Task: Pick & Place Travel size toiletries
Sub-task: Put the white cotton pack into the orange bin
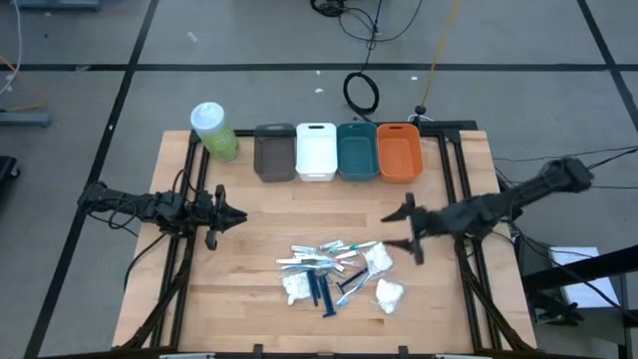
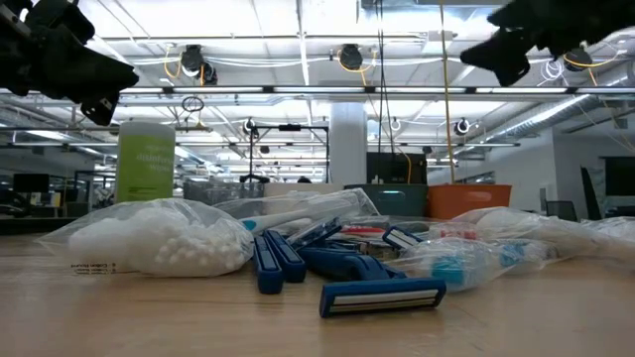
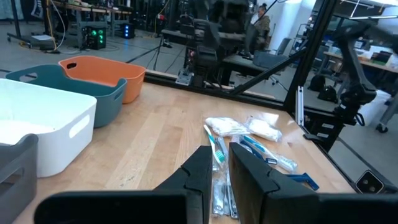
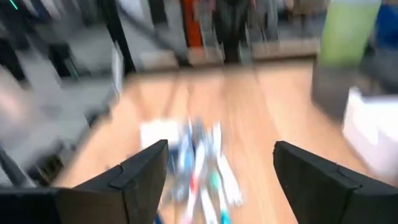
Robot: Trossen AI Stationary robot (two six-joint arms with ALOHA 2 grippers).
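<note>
The travel size toiletries [image 1: 337, 271] lie in a loose pile on the wooden table, near its front middle. The pile holds white crinkly pouches [image 1: 389, 294], slim silvery and pale-blue sticks [image 1: 319, 257] and dark blue razors [image 1: 324, 291]. From table height a pouch [image 2: 159, 238] and a razor [image 2: 382, 296] lie flat in front. My left gripper [image 1: 242, 216] hovers left of the pile, its fingers [image 3: 202, 165] shut to a thin slit and pointing at the pile [image 3: 249, 146]. My right gripper [image 1: 385, 230] hovers open just right of the pile [image 4: 199, 162], held above it.
Along the far edge stand a pale-green cylinder with a white lid [image 1: 214, 130] and a row of grey [image 1: 275, 152], white [image 1: 316, 152], teal [image 1: 357, 150] and orange [image 1: 399, 150] bins. Bare wood lies between the bins and the pile. The arms' frames flank the table.
</note>
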